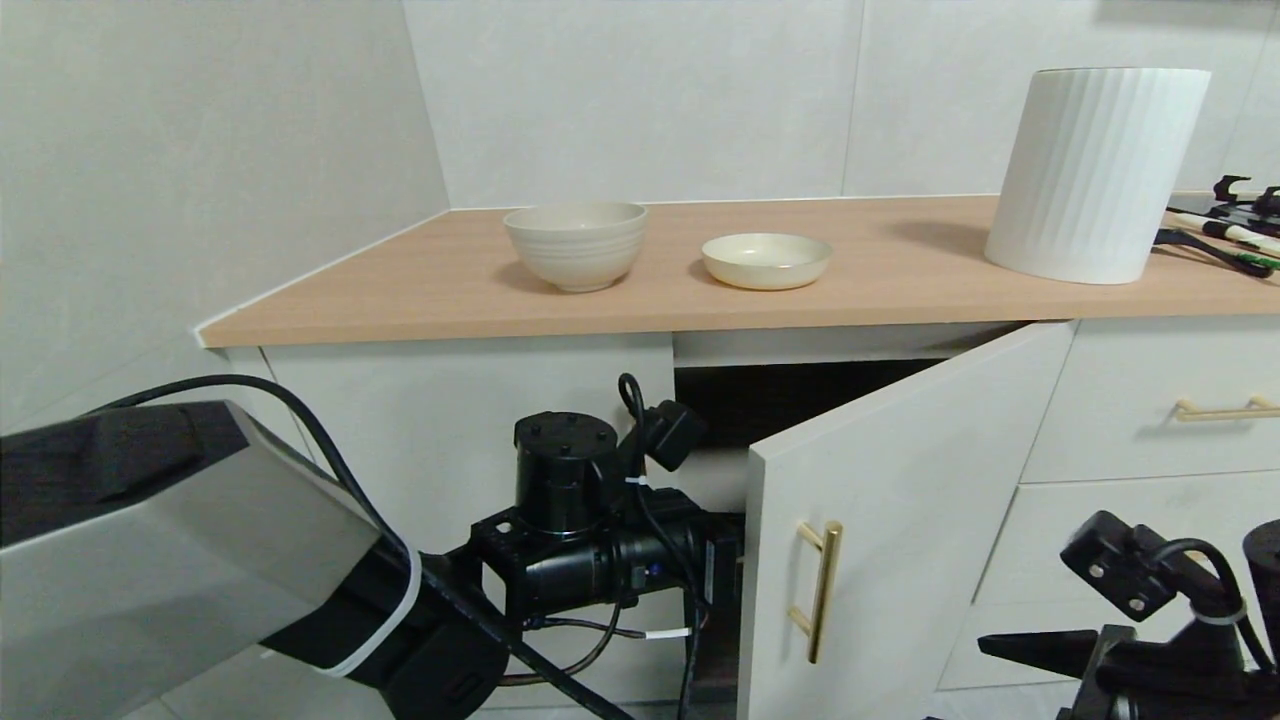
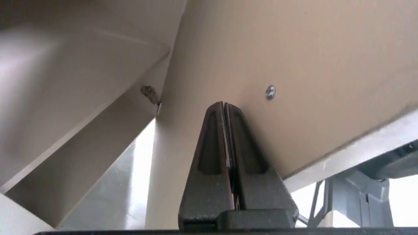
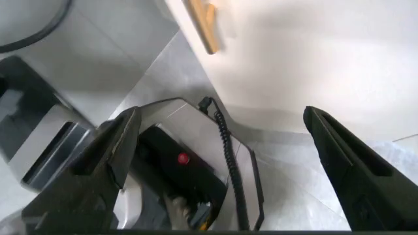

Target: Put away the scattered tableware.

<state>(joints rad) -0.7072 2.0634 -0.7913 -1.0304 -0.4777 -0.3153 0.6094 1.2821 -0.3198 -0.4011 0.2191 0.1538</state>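
Note:
A beige ribbed bowl (image 1: 575, 245) and a shallow cream dish (image 1: 766, 260) stand side by side on the wooden counter (image 1: 400, 300). Below them a white cabinet door (image 1: 900, 520) with a gold handle (image 1: 820, 590) stands partly open. My left arm reaches into the gap behind that door. In the left wrist view my left gripper (image 2: 224, 106) is shut with nothing in it, its tips close to the door's inner face near a screw (image 2: 270, 92). My right gripper (image 3: 222, 116) is open and empty, low at the right in front of the drawers (image 1: 1030, 645).
A tall white ribbed container (image 1: 1095, 170) stands on the counter at the right, with several dark utensils (image 1: 1225, 235) beyond it. A drawer with a gold handle (image 1: 1225, 409) lies right of the open door. Tiled walls close off the left side and the back.

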